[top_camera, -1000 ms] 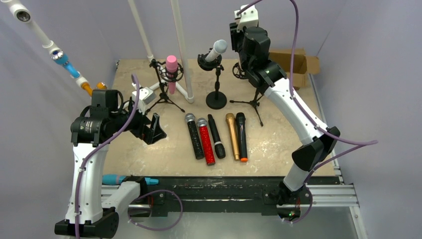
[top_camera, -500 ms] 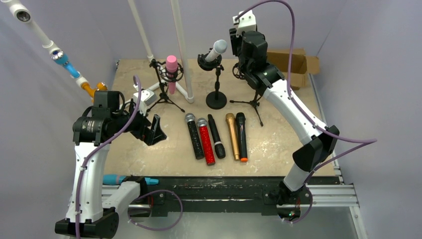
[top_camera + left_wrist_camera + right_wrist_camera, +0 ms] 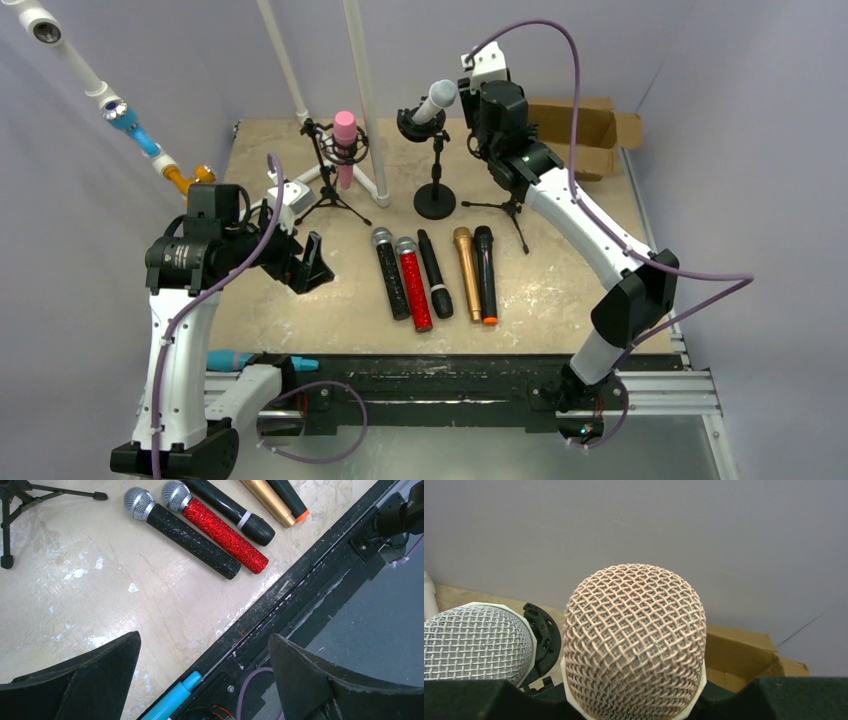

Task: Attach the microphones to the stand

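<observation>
— Hovering over the table (image 3: pixel 292 320) near the red glitter microphone (image 3: pixel 413 285), the left tool (image 3: pixel 204 637) gapes empty. Which arm is nearer the stand?
— The right tool (image 3: pixel 636 695), pinching the peach mesh-headed microphone (image 3: pixel 634 640) roughly upright, above the far black tripod stand (image 3: pixel 508 207).

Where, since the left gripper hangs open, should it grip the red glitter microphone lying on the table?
Take the red glitter microphone by its barrel near the tail, from above, closing across it. It lies flat; the black speckled microphone runs close alongside and the plain black microphone crowds its silver head, so gaps look widest at the tail.
</observation>
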Robot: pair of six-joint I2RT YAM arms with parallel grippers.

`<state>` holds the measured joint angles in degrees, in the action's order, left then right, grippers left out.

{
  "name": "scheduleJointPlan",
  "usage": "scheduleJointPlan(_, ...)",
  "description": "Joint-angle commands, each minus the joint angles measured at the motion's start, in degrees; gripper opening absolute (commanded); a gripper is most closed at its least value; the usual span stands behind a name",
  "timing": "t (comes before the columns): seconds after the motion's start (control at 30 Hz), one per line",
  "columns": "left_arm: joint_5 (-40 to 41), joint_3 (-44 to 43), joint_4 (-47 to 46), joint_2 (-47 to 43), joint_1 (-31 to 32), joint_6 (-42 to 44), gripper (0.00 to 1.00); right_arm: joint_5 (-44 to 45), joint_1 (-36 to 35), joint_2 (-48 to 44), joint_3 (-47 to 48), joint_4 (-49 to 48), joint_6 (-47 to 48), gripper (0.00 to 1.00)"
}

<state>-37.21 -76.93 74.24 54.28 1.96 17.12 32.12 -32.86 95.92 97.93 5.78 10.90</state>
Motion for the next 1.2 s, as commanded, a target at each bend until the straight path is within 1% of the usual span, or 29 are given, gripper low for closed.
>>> scheduleJointPlan(0.0,0.0,0.5,-1.0,-0.6,-0.1,0.5,1.00,1.4,0.6,-3.4,-1.0,-3.4,-1.1,0.09)
scheduleJointPlan(0.03,0.0,0.5,-1.1,-0.6,-0.1,0.5,1.00,1.3,0.7,-3.5,-1.2,-3.4,-1.3,0.13)
scheduleJointPlan(0.07,0.1,0.5,-1.1,-0.5,-0.1,0.5,1.00,1.3,0.7,-3.6,-1.4,-3.3,-1.7,0.18)
scheduleJointPlan(0.27,0.2,0.9,-1.4,-0.4,-0.1,0.4,1.00,0.6,1.0,-5.5,-2.9,-2.8,-4.1,0.57)
scheduleJointPlan(0.33,0.2,1.0,-1.5,-0.4,-0.1,0.3,1.00,0.4,1.0,-6.4,-3.6,-2.7,-4.9,0.67)
scheduleJointPlan(0.4,0.3,1.2,-1.7,-0.3,-0.1,0.2,1.00,-0.6,1.0,-7.4,-4.1,-2.2,-5.5,0.73)
scheduleJointPlan(0.47,0.2,1.4,-1.9,-0.3,-0.1,0.1,1.00,-1.2,1.0,-8.4,-4.6,-1.7,-6.2,0.76)
scheduleJointPlan(0.63,0.6,2.1,-2.7,0.0,-0.1,-0.1,1.00,-2.6,1.0,-11.7,-5.8,0.1,-7.9,0.77)
scheduleJointPlan(0.77,1.0,3.2,-3.7,0.2,-0.1,-0.2,1.00,-3.1,1.0,-15.6,-9.0,1.8,-10.4,0.79)
scheduleJointPlan(0.8,1.1,3.4,-3.9,0.3,0.0,-0.2,1.00,-3.1,1.1,-16.8,-10.0,2.5,-13.0,0.80)
scheduleJointPlan(0.83,1.2,3.8,-4.3,0.4,-0.1,-0.3,1.00,-3.3,1.1,-18.0,-11.3,3.1,-14.4,0.81)
scheduleJointPlan(0.9,1.5,4.6,-5.5,0.6,-0.1,-0.3,1.00,-4.2,1.1,-20.8,-14.6,3.7,-17.1,0.86)
scheduleJointPlan(1.0,2.4,5.9,-7.2,1.1,-0.2,-0.4,1.00,-5.5,1.1,-25.0,-20.4,4.5,-20.8,0.98)
scheduleJointPlan(1.17,5.2,9.9,-11.3,1.5,-1.1,-0.5,1.00,-5.8,1.2,-30.8,-29.8,5.1,-25.1,0.99)
